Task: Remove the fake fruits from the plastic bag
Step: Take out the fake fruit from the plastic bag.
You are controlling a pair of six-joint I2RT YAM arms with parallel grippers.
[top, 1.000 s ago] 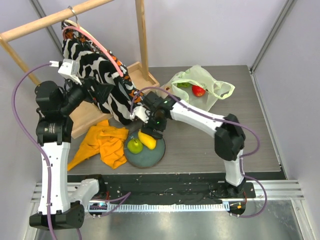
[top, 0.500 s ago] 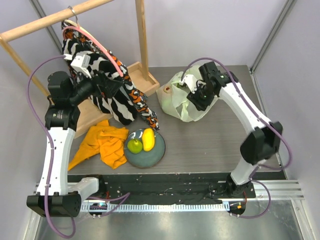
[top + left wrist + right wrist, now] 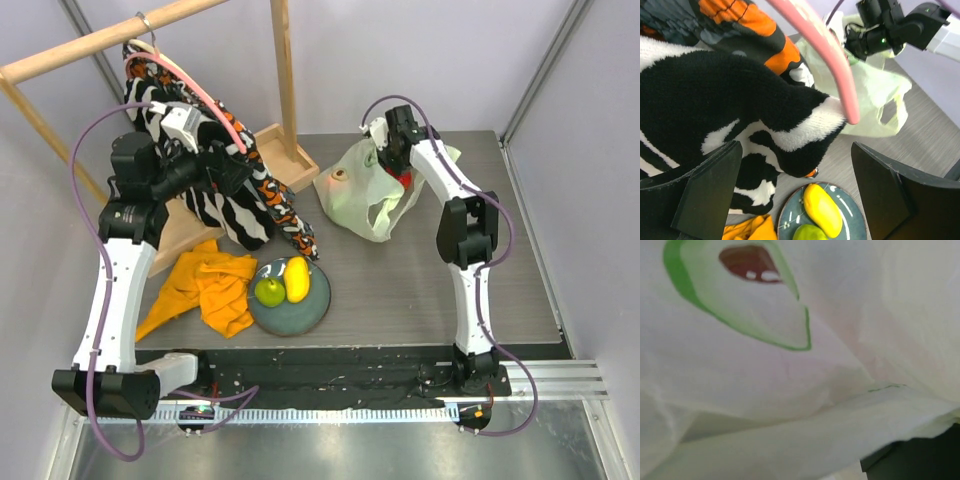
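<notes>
The pale-green plastic bag (image 3: 360, 195) lies at the back of the table. A red fruit (image 3: 402, 179) shows in its mouth. My right gripper (image 3: 386, 150) is pressed into the top of the bag. In the right wrist view the bag film (image 3: 790, 390) fills the frame, a reddish fruit (image 3: 747, 262) shows through it, and only a dark finger (image 3: 925, 455) edge shows. A yellow mango (image 3: 297, 278) and a green apple (image 3: 268, 291) lie on the grey-blue plate (image 3: 315, 305). My left gripper (image 3: 228, 168) hangs open and empty high up by the patterned garment.
A black-and-white patterned garment (image 3: 215, 185) hangs from a pink hanger (image 3: 830, 60) on a wooden rack (image 3: 285, 80) at the back left, close to my left gripper. An orange cloth (image 3: 205, 285) lies left of the plate.
My right gripper left the mango on the plate and swung back to the bag, now pushed into its top. My left arm sank a little and shifted right.
</notes>
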